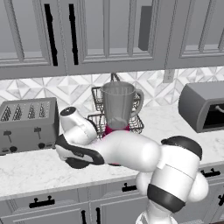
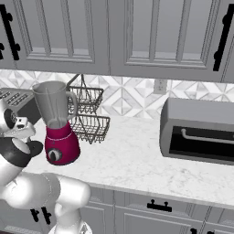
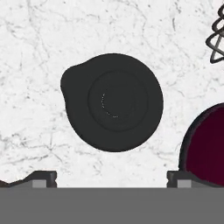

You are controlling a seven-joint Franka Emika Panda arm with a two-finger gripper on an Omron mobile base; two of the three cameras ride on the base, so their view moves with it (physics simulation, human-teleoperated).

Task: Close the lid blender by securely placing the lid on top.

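The black round lid (image 3: 113,101) lies flat on the white marble counter, its raised centre facing up. My gripper (image 3: 111,178) hovers just short of it, open, with the lid ahead of the fingertips and nothing between them. The blender (image 2: 58,121) stands upright just beside the lid, its magenta-red base (image 3: 206,144) at the right edge of the hand view. Its clear grey jar (image 1: 117,105) has an open top. In the left base view my own arm hides the hand and most of the base. In the right base view the lid (image 2: 35,147) peeks out left of the base.
A grey four-slot toaster (image 1: 28,122) stands left of the blender. A black wire basket (image 2: 89,114) sits behind it against the tiled wall. A grey toaster oven (image 2: 197,131) is on the right. Upper cabinets (image 1: 109,35) hang low over the jar.
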